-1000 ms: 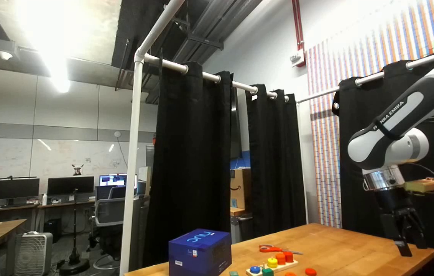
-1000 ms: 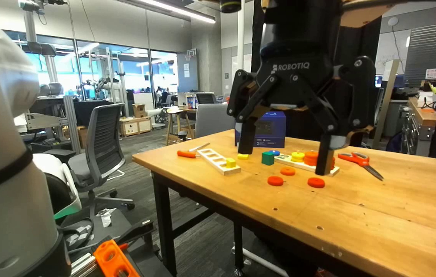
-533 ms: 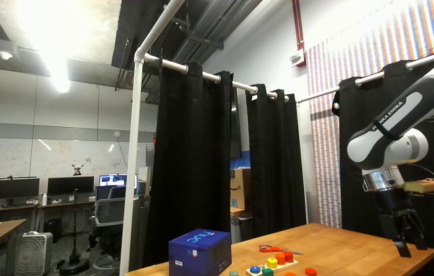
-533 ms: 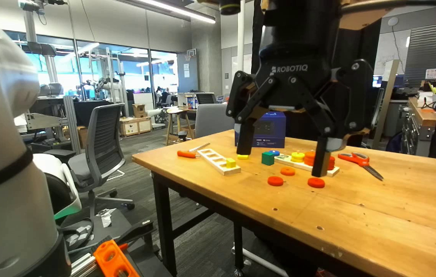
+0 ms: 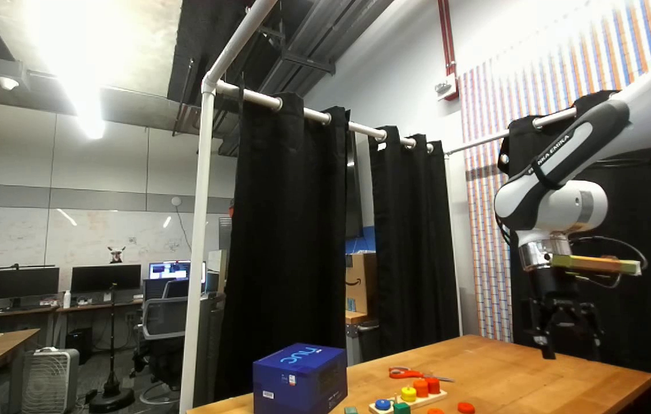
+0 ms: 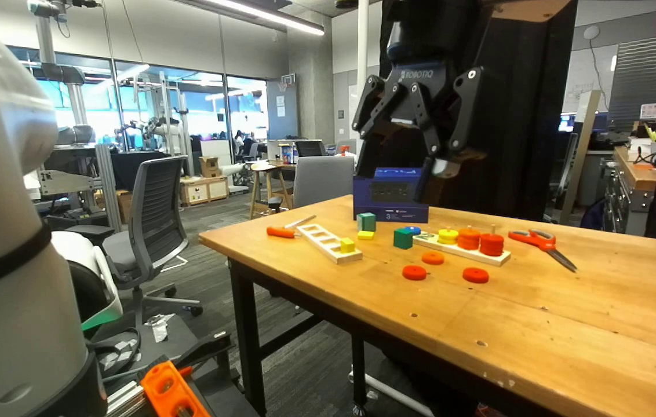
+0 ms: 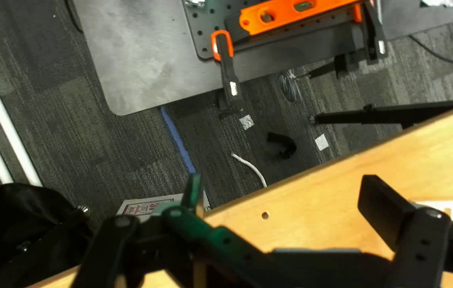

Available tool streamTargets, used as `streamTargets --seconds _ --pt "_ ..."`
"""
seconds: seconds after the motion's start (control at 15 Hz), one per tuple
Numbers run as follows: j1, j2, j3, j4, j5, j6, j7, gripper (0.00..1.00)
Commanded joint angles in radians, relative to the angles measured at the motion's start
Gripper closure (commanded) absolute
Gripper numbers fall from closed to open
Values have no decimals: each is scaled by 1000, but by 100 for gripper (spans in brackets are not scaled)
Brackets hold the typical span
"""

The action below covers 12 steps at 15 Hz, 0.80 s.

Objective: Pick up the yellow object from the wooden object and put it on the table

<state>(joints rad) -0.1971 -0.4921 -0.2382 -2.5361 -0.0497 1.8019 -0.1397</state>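
A yellow cube [image 6: 347,245] sits in the near end of a pale wooden slotted tray [image 6: 317,238]. Yellow rings [image 6: 448,236] sit on a wooden peg board [image 6: 499,259] with blue, orange and red rings; both also show in an exterior view. A flat yellow block [image 6: 365,235] lies on the table [image 6: 536,324]. I cannot tell which yellow thing is meant. My gripper [image 6: 396,182] is open and empty, raised above the table, apart from all objects. It also shows in an exterior view [image 5: 571,348]. In the wrist view the gripper [image 7: 286,196] is spread over bare tabletop and the table edge.
A blue box [image 6: 392,194] stands at the table's back. Scissors [image 6: 539,240], an orange-handled tool [image 6: 281,232], a green cube [image 6: 403,238], a teal block [image 6: 366,222] and loose red and orange discs [image 6: 414,272] lie around. The wrist view shows a grey cart surface [image 7: 146,52] beside the table.
My gripper has risen and moved leftward in both exterior views, and looks smaller and turned in the close one. The teal block and peg board's end are uncovered. The objects have not moved.
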Motion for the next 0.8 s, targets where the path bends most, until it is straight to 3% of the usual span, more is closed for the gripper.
streamTargets --seconds 0.0,0.4,0.73 --pt "19 106 56 153 131 -66 203 0" --pt "61 271 169 383 349 -46 605 0" --pt "101 406 236 517 439 17 951 0"
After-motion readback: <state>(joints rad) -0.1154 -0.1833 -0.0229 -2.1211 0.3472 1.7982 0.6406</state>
